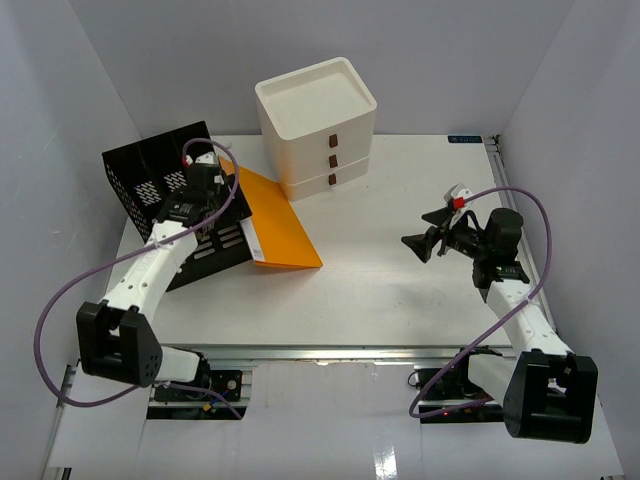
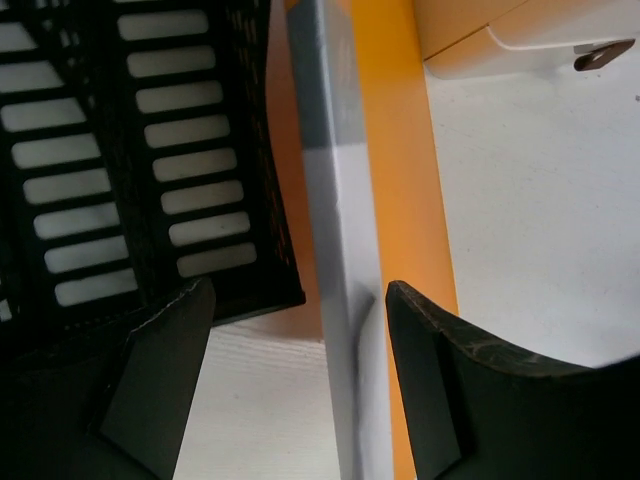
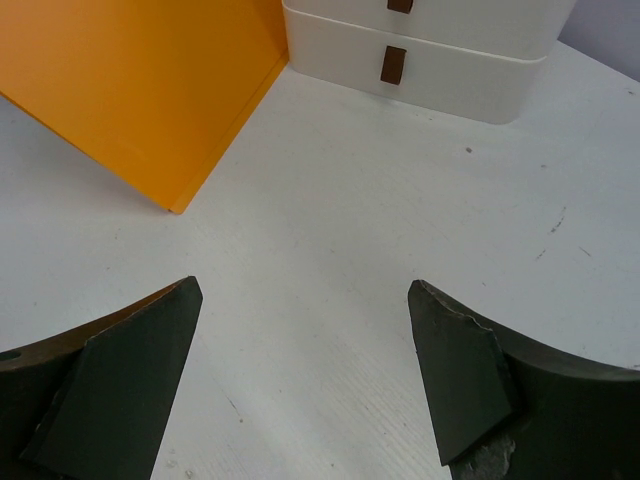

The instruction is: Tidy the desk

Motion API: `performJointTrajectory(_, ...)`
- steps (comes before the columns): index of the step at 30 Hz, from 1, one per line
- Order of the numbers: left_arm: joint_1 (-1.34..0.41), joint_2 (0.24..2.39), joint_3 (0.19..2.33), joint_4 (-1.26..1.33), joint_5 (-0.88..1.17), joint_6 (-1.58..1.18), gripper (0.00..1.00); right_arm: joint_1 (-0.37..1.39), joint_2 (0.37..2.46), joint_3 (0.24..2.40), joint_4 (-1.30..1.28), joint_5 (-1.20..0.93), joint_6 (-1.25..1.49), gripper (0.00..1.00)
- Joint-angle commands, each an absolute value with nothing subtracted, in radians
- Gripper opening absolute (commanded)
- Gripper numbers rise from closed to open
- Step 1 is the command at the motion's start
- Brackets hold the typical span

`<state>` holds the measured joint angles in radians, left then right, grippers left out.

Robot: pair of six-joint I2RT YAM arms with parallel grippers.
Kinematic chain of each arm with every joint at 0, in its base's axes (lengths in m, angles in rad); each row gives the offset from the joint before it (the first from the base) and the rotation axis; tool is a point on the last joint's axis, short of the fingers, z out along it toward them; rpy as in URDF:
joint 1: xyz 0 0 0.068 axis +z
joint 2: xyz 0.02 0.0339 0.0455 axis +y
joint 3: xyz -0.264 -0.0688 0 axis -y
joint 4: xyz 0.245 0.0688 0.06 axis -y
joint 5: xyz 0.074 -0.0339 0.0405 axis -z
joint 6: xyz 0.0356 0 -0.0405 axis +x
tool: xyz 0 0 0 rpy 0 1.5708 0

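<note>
On the white desk [image 1: 380, 290] an orange folder [image 1: 280, 225] with a grey-white spine [image 2: 335, 200] leans against a black mesh file rack [image 1: 150, 175]. My left gripper [image 1: 218, 205] is at the folder's spine. In the left wrist view, my left gripper [image 2: 298, 290] straddles that spine with open jaws. The right finger [image 2: 440, 380] is close against the spine and the left finger [image 2: 160, 380] stands well clear over the black rack. My right gripper [image 1: 415, 230] hovers open above the desk's right half, and nothing lies between its fingers [image 3: 302, 288].
A cream three-drawer box [image 1: 315, 110] stands at the back centre, right beside the folder's far corner. The black rack [image 2: 150, 150] sits tilted at the desk's left edge. Grey walls close in on the left, back and right. A metal rail [image 1: 330, 350] runs along the front.
</note>
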<state>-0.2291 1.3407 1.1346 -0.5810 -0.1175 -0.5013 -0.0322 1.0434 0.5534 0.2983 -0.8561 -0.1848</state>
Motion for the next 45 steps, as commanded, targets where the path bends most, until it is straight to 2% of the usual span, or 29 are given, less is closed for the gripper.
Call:
performJointTrajectory(1,-0.209,1.392,1.252,-0.568,0.055,-0.472,0.78,-0.065,1.017,0.539,0.38,-0.916,-0.149,0.9)
performJointTrajectory(10,-0.191,1.463,1.29,-0.588,0.177,-0.483,0.75,-0.076,1.016,0.535,0.394,-0.923,-0.138,0.9)
performJointTrajectory(17,-0.164,1.522,1.293,-0.617,0.26,-0.476,0.65,-0.096,1.008,0.528,0.408,-0.934,-0.124,0.9)
performJointTrajectory(23,-0.161,1.585,1.343,-0.689,0.301,-0.445,0.45,-0.1,1.006,0.526,0.414,-0.939,-0.118,0.9)
performJointTrajectory(26,-0.161,1.606,1.374,-0.718,0.304,-0.429,0.24,-0.101,1.003,0.525,0.414,-0.942,-0.118,0.9)
performJointTrajectory(28,-0.161,1.61,1.402,-0.736,0.308,-0.423,0.05,-0.103,1.002,0.525,0.415,-0.942,-0.117,0.9)
performJointTrajectory(29,-0.161,1.608,1.412,-0.742,0.31,-0.421,0.0,-0.104,1.0,0.525,0.416,-0.943,-0.116,0.9)
performJointTrajectory(36,-0.161,1.493,1.512,-0.795,0.308,-0.403,0.0,-0.117,0.992,0.523,0.423,-0.95,-0.105,0.9)
performJointTrajectory(40,-0.163,1.329,1.491,-0.76,0.278,-0.394,0.0,-0.118,0.992,0.52,0.429,-0.951,-0.1,0.9)
performJointTrajectory(45,-0.163,1.139,1.45,-0.663,0.132,-0.359,0.0,-0.119,1.001,0.517,0.437,-0.952,-0.092,0.9)
